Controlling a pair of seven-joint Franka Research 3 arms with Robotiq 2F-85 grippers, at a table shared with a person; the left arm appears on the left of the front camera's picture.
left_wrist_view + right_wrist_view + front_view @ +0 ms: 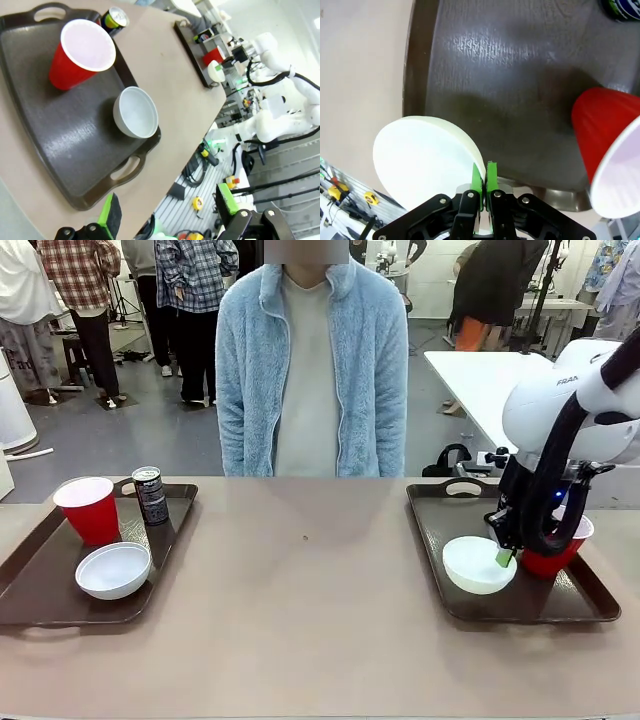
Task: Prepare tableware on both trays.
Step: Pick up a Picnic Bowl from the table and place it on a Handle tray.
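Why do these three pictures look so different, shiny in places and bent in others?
Right wrist view: ceiling light glares off the glossy tray. Left wrist view: the wide lens bends the table edge. Front view: even light, soft shadow under the bowl.

Left tray: red cup, can, bowl. Right tray: bowl, red cup, can.

The premises are a robotics laboratory or test hall. A white robot arm works at a beige table, further white tables stand behind on a grey floor, people stand about, and cables and tools lie below.
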